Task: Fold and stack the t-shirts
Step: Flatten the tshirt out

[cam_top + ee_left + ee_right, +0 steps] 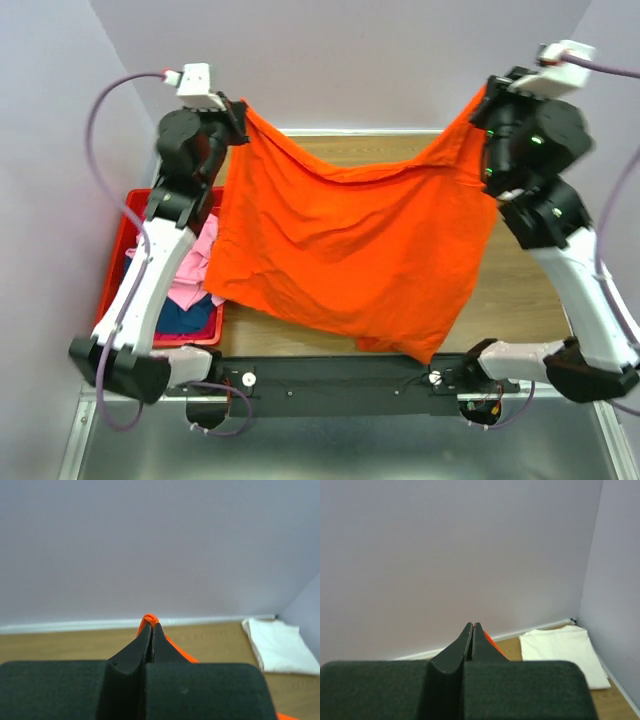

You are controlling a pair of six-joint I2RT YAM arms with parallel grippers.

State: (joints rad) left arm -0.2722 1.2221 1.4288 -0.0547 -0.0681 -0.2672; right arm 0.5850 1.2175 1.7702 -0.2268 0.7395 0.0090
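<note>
Left tool (151, 626) and right tool (472, 625) pinch the orange shirt's (340, 250) corners; it hides most of the bench (520, 290).

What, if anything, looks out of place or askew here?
Nothing spilled or damaged. The bright orange cloth t-shirt hangs from the left fingers and right fingers, slightly askew: its bottom hem slants, the right corner drooping lowest.

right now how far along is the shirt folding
Done: one folded cream-white cloth t-shirt lies at the far right of the wooden table. In hand: the bright orange cloth t-shirt hangs spread between the left gripper and the right gripper, each shut on an upper corner, not yet folded. Left: pink cloth and dark blue cloth wait in the red plastic bin.
</note>
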